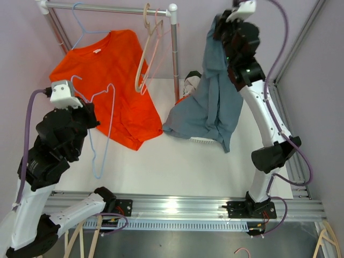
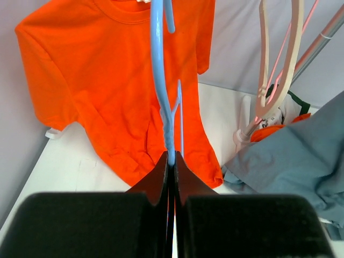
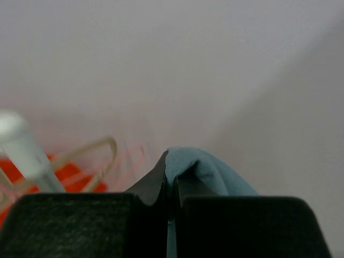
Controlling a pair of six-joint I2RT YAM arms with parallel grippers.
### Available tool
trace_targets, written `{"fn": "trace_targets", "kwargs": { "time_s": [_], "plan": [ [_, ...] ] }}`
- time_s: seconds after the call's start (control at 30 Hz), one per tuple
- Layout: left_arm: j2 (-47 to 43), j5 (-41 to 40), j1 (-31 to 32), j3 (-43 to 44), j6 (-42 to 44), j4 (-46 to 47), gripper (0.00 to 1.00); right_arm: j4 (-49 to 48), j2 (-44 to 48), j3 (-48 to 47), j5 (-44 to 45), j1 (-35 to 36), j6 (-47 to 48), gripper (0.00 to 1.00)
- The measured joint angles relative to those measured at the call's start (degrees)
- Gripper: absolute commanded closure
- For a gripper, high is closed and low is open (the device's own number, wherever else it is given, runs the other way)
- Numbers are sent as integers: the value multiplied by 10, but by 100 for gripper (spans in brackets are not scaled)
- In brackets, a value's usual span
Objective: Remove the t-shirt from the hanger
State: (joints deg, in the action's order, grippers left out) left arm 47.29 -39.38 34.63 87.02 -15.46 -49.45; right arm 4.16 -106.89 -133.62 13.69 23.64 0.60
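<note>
My right gripper (image 1: 217, 29) is raised high at the back right and is shut on a fold of the grey-blue t-shirt (image 1: 212, 102). The shirt hangs down from it, its lower hem reaching the white table (image 1: 177, 161). In the right wrist view the cloth (image 3: 207, 172) bulges out between the shut fingers of the right gripper (image 3: 171, 180). My left gripper (image 1: 92, 119) is shut on a bare light-blue wire hanger (image 1: 105, 129), held apart from the shirt on the left. The left wrist view shows the hanger (image 2: 161, 64) pinched in the left gripper (image 2: 171, 161).
An orange t-shirt (image 1: 107, 80) hangs on another blue hanger from the metal rack (image 1: 107, 8). Cream (image 1: 143, 59) and pink (image 1: 157, 48) hangers hang by the rack post (image 1: 175, 54). A clothes pile (image 1: 189, 83) lies behind the grey-blue shirt.
</note>
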Motion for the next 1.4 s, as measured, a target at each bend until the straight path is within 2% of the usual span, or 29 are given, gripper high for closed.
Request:
{"fn": "trace_targets", "kwargs": {
  "time_s": [0.13, 0.27, 0.47, 0.6, 0.73, 0.83, 0.93, 0.97, 1.03, 1.07, 1.23, 1.4],
  "plan": [
    [14, 0, -1, -7, 6, 18, 99, 26, 15, 191, -37, 0, -59, 100],
    [20, 1, -2, -8, 13, 26, 99, 104, 11, 340, -82, 1, -120, 100],
    [22, -4, -13, -13, 51, 78, 99, 191, -32, 429, -102, 1, -185, 100],
    [25, -7, -26, -26, 84, 141, 99, 209, -92, 442, -128, -7, -206, 99],
    [32, 4, -54, -28, 99, 189, 99, 224, -136, 406, -169, -16, -215, 94],
    [50, 36, -102, -11, 100, 200, 99, 223, -144, 400, -195, -25, -220, 93],
    [84, 92, -165, 16, 94, 211, 99, 196, -122, 432, -211, -33, -229, 90],
    [96, 113, -183, 20, 91, 215, 99, 193, -113, 442, -212, -34, -231, 80],
    [121, 148, -206, 23, 87, 223, 99, 203, -95, 446, -206, -34, -230, 72],
    [132, 161, -211, 23, 85, 226, 99, 213, -83, 446, -201, -33, -229, 59],
    [193, 213, -214, 23, 84, 241, 99, 292, -7, 426, -164, -29, -217, 42],
    [236, 238, -215, 56, 86, 245, 99, 336, 50, 358, -132, -29, -205, 38]
  ]
}}
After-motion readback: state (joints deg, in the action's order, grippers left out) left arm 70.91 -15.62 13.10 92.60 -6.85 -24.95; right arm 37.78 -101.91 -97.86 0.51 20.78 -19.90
